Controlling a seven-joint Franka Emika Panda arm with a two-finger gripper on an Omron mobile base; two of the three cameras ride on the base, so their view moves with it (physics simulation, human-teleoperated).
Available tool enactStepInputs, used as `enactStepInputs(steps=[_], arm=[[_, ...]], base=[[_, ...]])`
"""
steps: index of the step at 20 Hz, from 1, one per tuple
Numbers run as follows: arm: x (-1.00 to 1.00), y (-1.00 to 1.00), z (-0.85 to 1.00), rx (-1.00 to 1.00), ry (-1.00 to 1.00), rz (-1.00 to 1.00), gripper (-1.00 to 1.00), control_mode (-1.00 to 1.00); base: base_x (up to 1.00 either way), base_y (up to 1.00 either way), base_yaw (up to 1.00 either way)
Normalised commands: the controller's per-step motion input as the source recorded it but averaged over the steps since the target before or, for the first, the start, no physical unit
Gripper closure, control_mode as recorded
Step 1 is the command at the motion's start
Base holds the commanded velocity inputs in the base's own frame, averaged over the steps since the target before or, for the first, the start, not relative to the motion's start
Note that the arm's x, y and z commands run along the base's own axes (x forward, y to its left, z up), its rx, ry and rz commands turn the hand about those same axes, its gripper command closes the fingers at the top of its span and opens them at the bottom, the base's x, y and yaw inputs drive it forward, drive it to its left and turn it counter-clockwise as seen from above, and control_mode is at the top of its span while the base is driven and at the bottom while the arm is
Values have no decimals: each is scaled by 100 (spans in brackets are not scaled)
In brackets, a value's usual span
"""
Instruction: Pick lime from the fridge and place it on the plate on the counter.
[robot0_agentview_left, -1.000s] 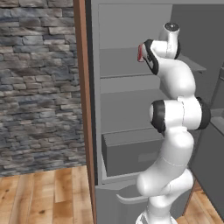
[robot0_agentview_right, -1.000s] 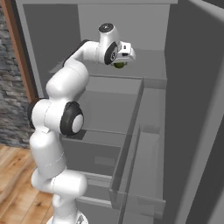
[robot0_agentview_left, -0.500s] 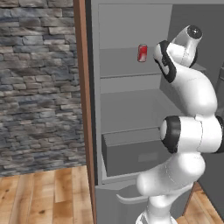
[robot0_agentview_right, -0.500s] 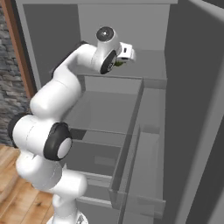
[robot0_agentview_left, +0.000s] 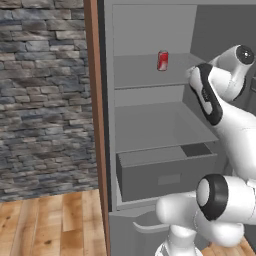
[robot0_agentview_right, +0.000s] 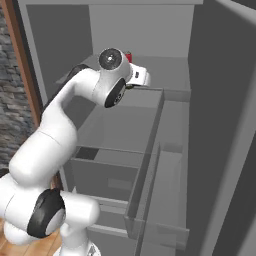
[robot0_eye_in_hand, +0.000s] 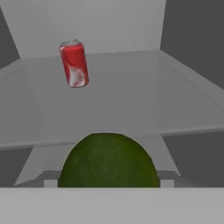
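While the arm is drawing back out of the fridge (robot0_agentview_left: 150, 125), the lime (robot0_eye_in_hand: 108, 161) is sitting right at the gripper's mouth in the hand view, low centre, dark green w/ a finely mottled skin. Fingertips are visible there on both sides of the lime, clamping it; the fruit's being carried. In the right base view the hand's end (robot0_agentview_right: 141, 77) is hovering at the front edge of the upper shelf, and the lime itself isn't made out there.

Red soda can (robot0_eye_in_hand: 74, 64) is standing upright toward the rear left of that same shelf, well apart from the lime; it also shows in the left base view (robot0_agentview_left: 162, 60).

Handling assessment: lime is looking small, light, firm and round, so it's probably rolling easily if released on a flat surface. Skin appears smooth-ish; slip risk is moderate w/ a shallow pinch. Best hold is across the widest part, pads on opposite sides at the equator, approx. centred so it isn't squirting out forward. Not fragile; a firm squeeze shouldn't be damaging it.

Grey drawer (robot0_agentview_left: 167, 172) is sitting below the lower shelf, near the front edge of the fridge.
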Motion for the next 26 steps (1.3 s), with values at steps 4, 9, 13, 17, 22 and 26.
enactStepInputs(steps=[4,9,13,17,22,26], arm=[[-100,1,42,2,16,0,100,-100],[-100,30,4,0,9,-3,100,-100],[-85,61,-35,-3,0,-7,100,-100],[-65,60,-44,-4,0,-5,100,-100],[-46,33,-40,0,0,-3,100,-100],[-20,21,-25,0,0,-2,100,-100]], base=[[0,0,0],[0,0,0],[0,0,0],[0,0,0],[0,0,0],[0,0,0]])
